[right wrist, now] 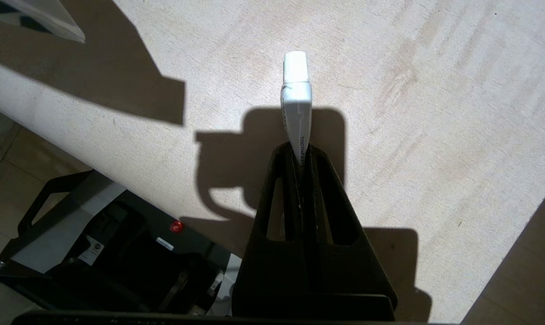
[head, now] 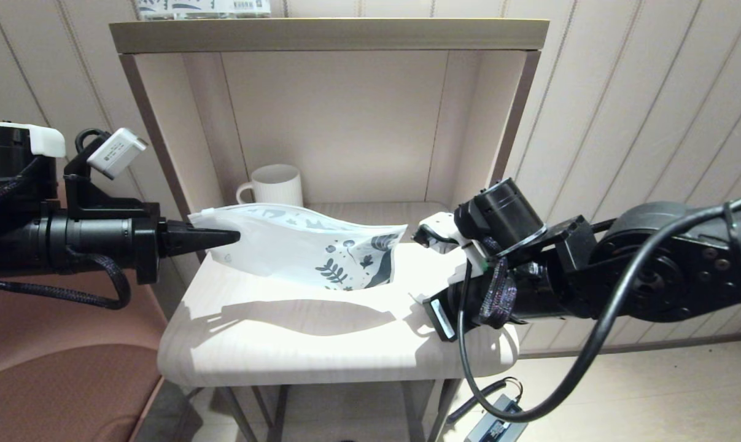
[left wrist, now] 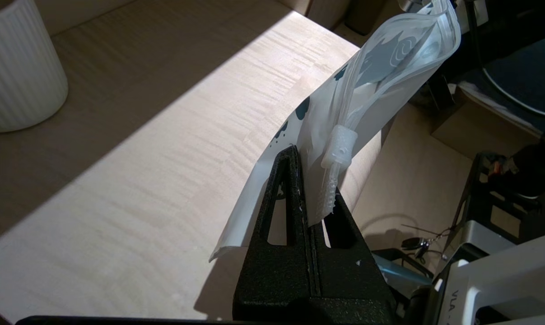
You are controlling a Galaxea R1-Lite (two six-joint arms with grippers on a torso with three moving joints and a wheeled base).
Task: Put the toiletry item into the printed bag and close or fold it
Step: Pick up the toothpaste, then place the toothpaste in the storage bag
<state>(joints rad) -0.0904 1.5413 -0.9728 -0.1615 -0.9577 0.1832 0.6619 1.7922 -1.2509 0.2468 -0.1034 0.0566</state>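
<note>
Now readying the tube for the bag.
Left gripper point(left wrist: 315, 198) is pinching the bag point(head: 309, 245) by its zipper end, lifting it off the table point(head: 321, 344) before the mug point(head: 276, 184). Right gripper point(right wrist: 300, 155) is clamping the toothpaste point(right wrist: 295, 97) just beside the printed end. Best spread the mouth first, then steer the cap in straight, slowly.

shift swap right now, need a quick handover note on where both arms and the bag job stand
Left pincer: shut on the printed bag, holding its zipper-end corner lifted over the table.
Right pincer: shut on the toothpaste tube, above the table's right side, beside the bag's printed end.
Done: both items gripped.
Left: get the tube into the bag, then close or fold it.
White mug stands behind.
</note>
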